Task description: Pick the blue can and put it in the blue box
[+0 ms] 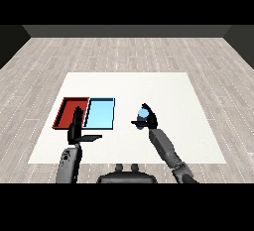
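The table is white and plain all over. On it lie two trays side by side: the red tray has a darker red rim, and the light blue tray has a darker blue rim. The blue can is a bright, light blue. The right hand is black, and the left hand is black too. Both forearms are grey, with darker grey bits on them. The floor around the table is pale grey-brown wood with a pattern of long planks.
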You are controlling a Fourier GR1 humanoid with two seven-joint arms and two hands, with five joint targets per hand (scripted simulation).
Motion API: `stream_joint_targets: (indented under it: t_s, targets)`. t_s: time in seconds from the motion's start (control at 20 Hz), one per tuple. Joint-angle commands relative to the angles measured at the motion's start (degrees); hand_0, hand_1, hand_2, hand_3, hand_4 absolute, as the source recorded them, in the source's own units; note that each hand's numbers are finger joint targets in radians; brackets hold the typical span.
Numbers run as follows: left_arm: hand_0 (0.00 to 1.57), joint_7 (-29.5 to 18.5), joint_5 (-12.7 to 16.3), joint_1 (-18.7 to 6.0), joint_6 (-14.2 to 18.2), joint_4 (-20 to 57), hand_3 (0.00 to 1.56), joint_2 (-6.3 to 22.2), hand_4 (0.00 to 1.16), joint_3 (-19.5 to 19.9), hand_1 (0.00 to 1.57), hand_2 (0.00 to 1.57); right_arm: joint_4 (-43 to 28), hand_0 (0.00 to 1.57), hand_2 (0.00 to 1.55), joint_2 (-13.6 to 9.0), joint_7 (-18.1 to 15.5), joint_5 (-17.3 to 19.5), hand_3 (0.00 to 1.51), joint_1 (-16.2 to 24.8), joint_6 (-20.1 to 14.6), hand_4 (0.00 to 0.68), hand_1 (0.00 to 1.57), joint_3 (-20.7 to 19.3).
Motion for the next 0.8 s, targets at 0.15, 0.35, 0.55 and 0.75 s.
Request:
stream_joint_targets:
  t_s: [0.15,0.35,0.55,0.75]
  targets:
    - [0.0,1.73,-0.2,2.19,0.11,-3.62,0.0,0.28,0.0,-0.38,0.0,0.0,0.34,1.47,1.46,0.17,5.49,1.23,1.44,-2.85,-6.84,0.554,1.47,-0.52]
    - [0.0,0.35,0.51,0.25,-1.51,-1.0,0.0,1.02,0.0,0.22,0.0,0.0,-2.11,1.46,1.45,0.17,5.05,2.86,1.42,-1.56,-6.22,0.523,1.46,-0.34]
    - [0.0,-3.09,-0.8,-0.32,-0.81,4.63,0.0,0.48,0.0,0.42,0.0,0.0,-8.04,1.46,1.47,0.05,2.6,5.21,1.32,2.0,-6.16,0.448,1.46,1.31]
    - [0.0,2.21,-0.88,-1.39,0.3,0.71,0.0,-1.18,0.0,-1.83,0.0,0.0,-11.23,1.45,1.47,0.15,3.47,6.11,1.34,0.83,-12.24,0.486,1.45,7.39]
